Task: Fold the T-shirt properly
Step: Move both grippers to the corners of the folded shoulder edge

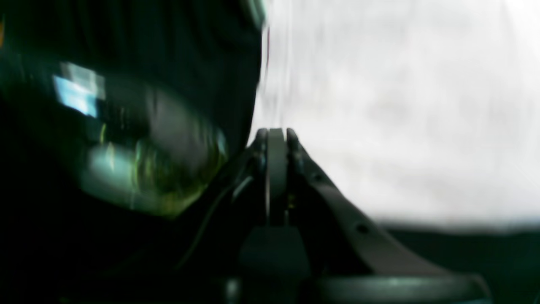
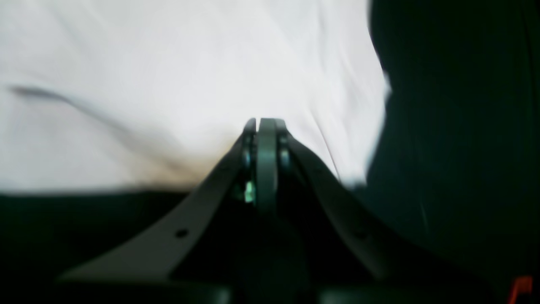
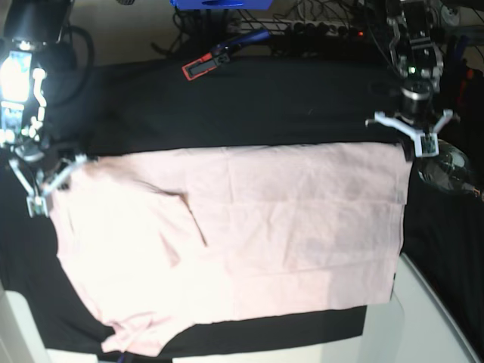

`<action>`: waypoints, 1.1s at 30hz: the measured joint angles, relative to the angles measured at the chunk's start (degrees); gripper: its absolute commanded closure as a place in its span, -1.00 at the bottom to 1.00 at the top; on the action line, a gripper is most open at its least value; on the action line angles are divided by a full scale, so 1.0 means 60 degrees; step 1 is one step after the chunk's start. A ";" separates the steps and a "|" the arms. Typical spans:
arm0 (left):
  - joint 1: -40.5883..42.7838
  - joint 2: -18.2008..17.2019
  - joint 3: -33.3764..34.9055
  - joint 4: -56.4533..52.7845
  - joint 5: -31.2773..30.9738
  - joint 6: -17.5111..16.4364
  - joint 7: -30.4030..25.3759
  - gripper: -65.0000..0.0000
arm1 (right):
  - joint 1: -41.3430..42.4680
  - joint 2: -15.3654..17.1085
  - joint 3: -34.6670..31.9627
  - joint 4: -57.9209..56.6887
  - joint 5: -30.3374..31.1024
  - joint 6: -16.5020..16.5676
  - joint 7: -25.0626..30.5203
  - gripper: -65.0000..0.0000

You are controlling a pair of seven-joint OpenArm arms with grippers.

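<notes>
The pale pink T-shirt (image 3: 249, 234) lies spread flat, plain side up, on the black table cloth (image 3: 249, 106), with a sleeve folded in near its left part. My left gripper (image 3: 411, 146) is at the shirt's far right corner. In the left wrist view its jaws (image 1: 276, 133) are pressed together at the edge of the T-shirt (image 1: 400, 126). My right gripper (image 3: 47, 181) is at the far left corner. In the right wrist view it (image 2: 265, 122) is shut, and the T-shirt (image 2: 147, 84) shows creases running to the tips. Both wrist views are blurred.
A red and black clamp (image 3: 200, 66), a blue object (image 3: 219, 4) and cables lie beyond the cloth's far edge. A clear rounded object (image 3: 448, 168) sits right of the left gripper and shows as a glassy shape (image 1: 139, 160). The pale table edge (image 3: 431, 318) shows at the near right.
</notes>
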 measured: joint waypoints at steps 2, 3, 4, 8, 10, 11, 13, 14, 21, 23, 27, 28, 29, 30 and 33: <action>0.0051 0.0004 -0.0040 -0.0441 -0.0015 -0.0015 0.0069 1.00 | 0.0015 0.0084 0.0066 -0.0331 0.0015 -0.0022 -0.0069 1.00; -0.0051 0.0018 -0.0069 -0.0681 -0.0022 -0.0036 0.0022 1.00 | 0.0178 0.0124 0.0051 -0.0503 0.0022 -0.0022 -0.0080 1.00; -0.0178 0.0007 -0.0069 -0.0856 -0.0015 -0.0022 0.0062 1.00 | 0.0441 0.0168 0.0018 -0.0681 0.0040 -0.0015 -0.0091 1.00; -0.0554 -0.0324 -0.0018 -0.0882 -0.0015 0.0033 0.0015 1.00 | 0.1348 0.0215 -0.0015 -0.1399 0.0095 0.0076 -0.0102 1.00; -0.0769 -0.0321 -0.0033 -0.0860 -0.0018 0.0062 0.0051 1.00 | 0.1537 0.0244 -0.0011 -0.1716 0.0025 0.0036 -0.0291 1.00; -0.0882 -0.0313 -0.0029 -0.0900 -0.0018 0.0040 0.0066 0.97 | 0.1599 0.0266 -0.0015 -0.1883 0.0022 0.0015 -0.0310 1.00; -0.1239 -0.0350 0.0004 -0.1188 -0.0022 -0.0044 0.0091 0.87 | 0.1858 0.0423 -0.0102 -0.2386 0.0058 0.0073 -0.0404 1.00; -0.1479 -0.0397 0.0007 -0.1384 -0.0018 -0.0029 0.0379 0.86 | 0.2098 0.0590 -0.0390 -0.2783 0.0018 0.0018 -0.0335 1.00; -0.2342 -0.0648 -0.0040 -0.1810 -0.0022 0.0033 0.1177 1.00 | 0.2492 0.0699 -0.1446 -0.3748 0.0069 0.0095 0.0022 1.00; -0.2481 -0.0627 -0.0025 -0.2000 -0.0036 0.0022 0.1202 1.00 | 0.2484 0.0780 -0.1457 -0.3880 0.0047 0.0076 0.0087 1.00; -0.3005 -0.0619 -0.0022 -0.3217 -0.0029 0.0025 0.1198 1.00 | 0.2528 0.0841 -0.1453 -0.4382 0.0025 -0.0015 0.0168 1.00; -0.3089 -0.0630 -0.0022 -0.3530 -0.0029 0.0025 0.1184 1.00 | 0.2481 0.0801 -0.1457 -0.4393 0.0022 0.0000 0.0211 1.00; -0.3115 -0.0630 -0.0018 -0.3818 -0.0015 0.0018 0.1202 1.00 | 0.2466 0.0769 -0.1457 -0.4437 0.0022 0.0044 0.0317 1.00; -0.3115 -0.0612 -0.0018 -0.4040 -0.0025 0.0022 0.1140 1.00 | 0.2463 0.0772 -0.1461 -0.4481 0.0022 0.0044 0.0430 1.00; -0.3111 -0.0637 -0.0018 -0.4415 -0.0058 0.0029 0.0867 1.00 | 0.2506 0.0831 -0.1443 -0.4732 0.0087 0.0051 0.0616 1.00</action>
